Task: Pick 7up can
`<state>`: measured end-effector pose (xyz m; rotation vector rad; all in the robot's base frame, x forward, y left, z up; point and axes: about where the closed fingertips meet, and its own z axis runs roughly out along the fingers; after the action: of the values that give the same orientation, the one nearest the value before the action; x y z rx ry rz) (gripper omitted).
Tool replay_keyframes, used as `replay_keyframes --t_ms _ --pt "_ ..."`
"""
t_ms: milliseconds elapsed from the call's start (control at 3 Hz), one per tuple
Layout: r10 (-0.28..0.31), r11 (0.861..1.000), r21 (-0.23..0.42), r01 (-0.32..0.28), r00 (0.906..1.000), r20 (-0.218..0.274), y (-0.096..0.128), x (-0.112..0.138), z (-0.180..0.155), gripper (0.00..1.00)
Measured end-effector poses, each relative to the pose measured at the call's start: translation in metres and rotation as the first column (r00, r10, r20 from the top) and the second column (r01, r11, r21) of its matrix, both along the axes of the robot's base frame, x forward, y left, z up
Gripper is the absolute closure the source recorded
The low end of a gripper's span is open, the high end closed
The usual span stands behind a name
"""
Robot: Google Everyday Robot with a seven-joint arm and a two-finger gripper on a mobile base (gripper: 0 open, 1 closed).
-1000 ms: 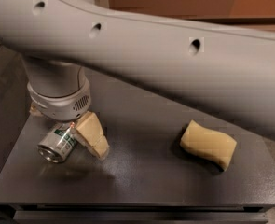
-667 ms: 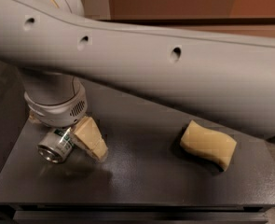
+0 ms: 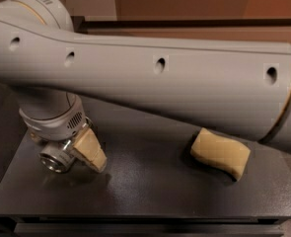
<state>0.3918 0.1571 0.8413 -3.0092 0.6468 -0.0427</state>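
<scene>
The 7up can [image 3: 55, 161] lies on its side at the left of the dark table [image 3: 150, 186], its silver round end facing the camera; the lettering is hidden. My gripper [image 3: 70, 161] hangs from the grey wrist at the left and is closing around the can. One tan finger [image 3: 90, 151] stands to the can's right. The other finger is hidden behind the can and wrist. The can sits at or just above the table top.
A pale yellow sponge block [image 3: 220, 153] lies on the table at the right. My thick grey arm [image 3: 174, 83] spans the view from upper left to right and hides the back of the table. The table's front edge runs along the bottom.
The arm has swung, with its upper link now lower at the left. The wrist and finger have shifted together slightly down and left in view. The sponge has not moved.
</scene>
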Motion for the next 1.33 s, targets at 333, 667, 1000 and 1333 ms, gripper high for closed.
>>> replay_keyframes --t_ms 333,667,1000,1333 --pt "0.02 1.0 -0.02 -0.02 0.9996 0.019 0.003 0.002 0.003 0.38" --pt "0.031 0.999 -0.031 -0.03 0.999 0.033 0.006 0.003 0.009 0.61" --pt "0.03 0.999 -0.02 -0.029 0.9985 0.047 0.01 0.006 0.023 0.85" --pt "0.02 1.0 0.01 -0.021 0.9981 0.058 0.014 0.011 0.048 1.0"
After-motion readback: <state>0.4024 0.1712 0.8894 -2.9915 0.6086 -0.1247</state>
